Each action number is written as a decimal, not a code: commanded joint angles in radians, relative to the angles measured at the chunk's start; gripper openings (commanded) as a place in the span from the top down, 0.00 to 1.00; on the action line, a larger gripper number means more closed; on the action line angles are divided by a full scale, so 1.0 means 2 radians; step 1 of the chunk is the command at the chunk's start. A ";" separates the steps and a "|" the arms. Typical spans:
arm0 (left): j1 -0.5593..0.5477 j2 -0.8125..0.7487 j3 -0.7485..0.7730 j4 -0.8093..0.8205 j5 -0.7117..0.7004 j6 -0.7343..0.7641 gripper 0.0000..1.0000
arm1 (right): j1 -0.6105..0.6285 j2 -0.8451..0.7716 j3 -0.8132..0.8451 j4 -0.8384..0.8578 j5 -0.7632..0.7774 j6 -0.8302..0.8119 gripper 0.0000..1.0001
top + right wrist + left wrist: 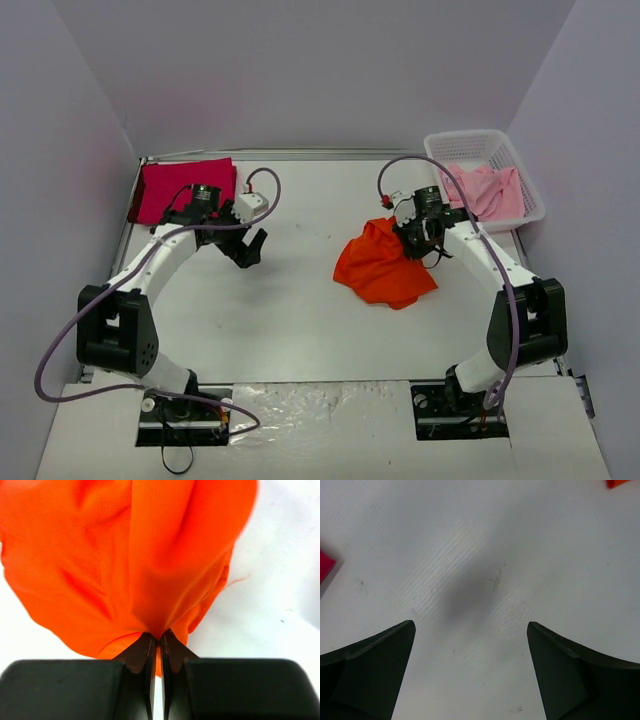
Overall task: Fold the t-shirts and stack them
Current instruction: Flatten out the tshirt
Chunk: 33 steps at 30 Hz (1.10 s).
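Note:
The orange t-shirt is bunched on the table, right of centre. My right gripper is shut on a pinch of its cloth at its upper right edge; in the right wrist view the shirt hangs from the closed tips. The magenta-red t-shirt lies folded flat at the far left corner; a sliver of it shows in the left wrist view. The pale pink t-shirt is crumpled in the basket. My left gripper is open and empty above bare table, between the red and orange shirts.
The white lattice basket stands at the far right against the wall. Grey walls close in the table on three sides. A corner of the orange shirt shows at the top right of the left wrist view.

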 commanded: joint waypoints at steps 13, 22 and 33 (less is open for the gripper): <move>-0.083 0.228 0.194 0.004 0.278 -0.148 0.06 | -0.017 -0.028 0.000 -0.023 -0.029 0.015 1.00; -0.147 0.277 0.165 0.105 0.317 -0.263 0.09 | -0.017 -0.009 -0.002 -0.012 -0.031 0.021 1.00; -0.175 0.345 0.205 0.106 0.283 -0.275 0.24 | -0.017 -0.014 -0.006 -0.009 -0.032 0.020 1.00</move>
